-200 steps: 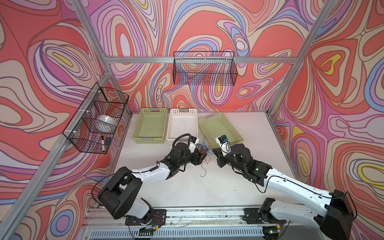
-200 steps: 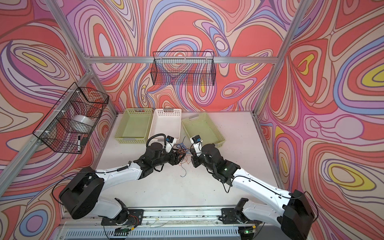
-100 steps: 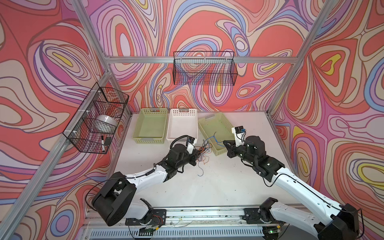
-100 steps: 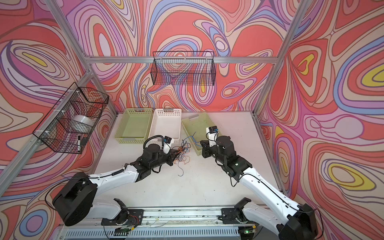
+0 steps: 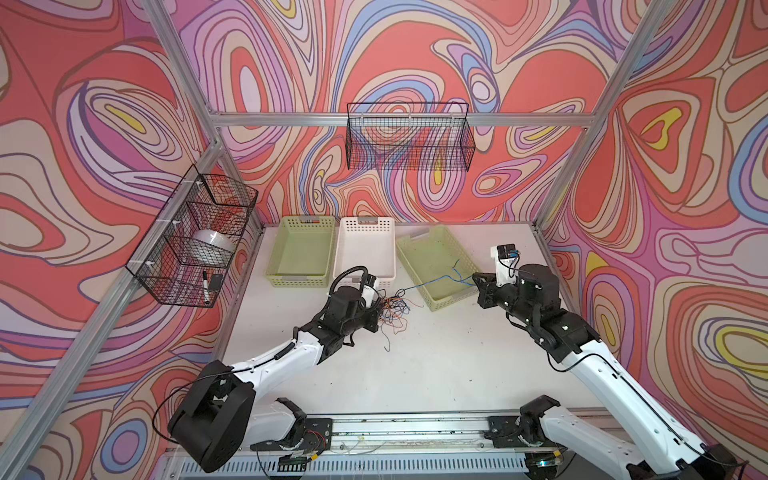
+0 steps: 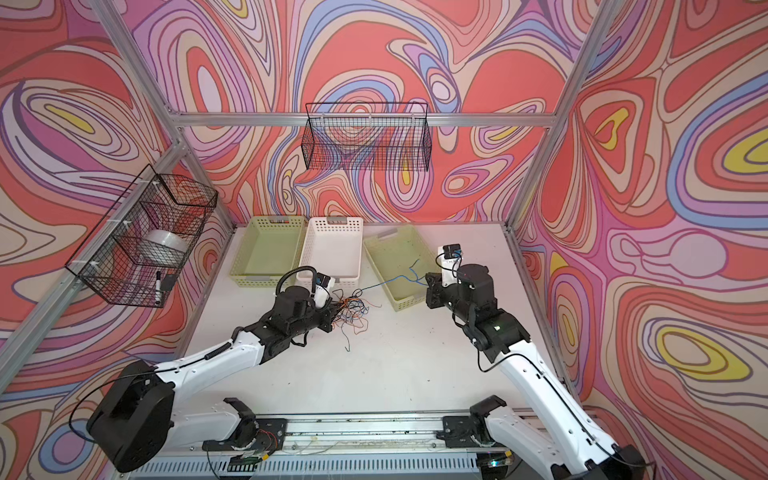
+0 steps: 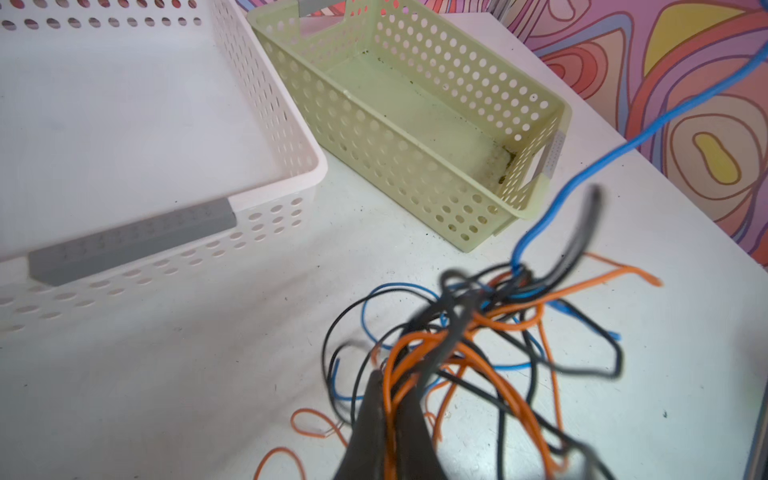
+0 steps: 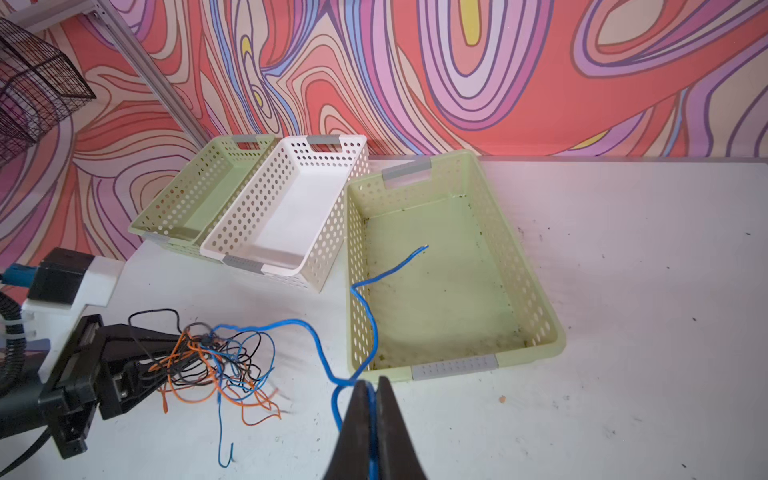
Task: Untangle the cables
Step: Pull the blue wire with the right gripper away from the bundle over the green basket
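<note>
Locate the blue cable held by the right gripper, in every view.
In a top view: blue cable stretches from the tangle to the right gripper, across the angled green basket.
In a top view: same stretch, same basket.
Left wrist: climbs out of the tangle beside the basket's corner.
Right wrist: tangle to right gripper, free end over the basket.
Shared landmark: the basket.

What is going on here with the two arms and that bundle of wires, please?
Untangling is under way. The left gripper is shut on the orange, blue and dark cable tangle on the table near the white basket. The right gripper is shut on one blue cable stretched rightward, its free end over the angled green basket. It runs back into the tangle, so it is not yet free.
</note>
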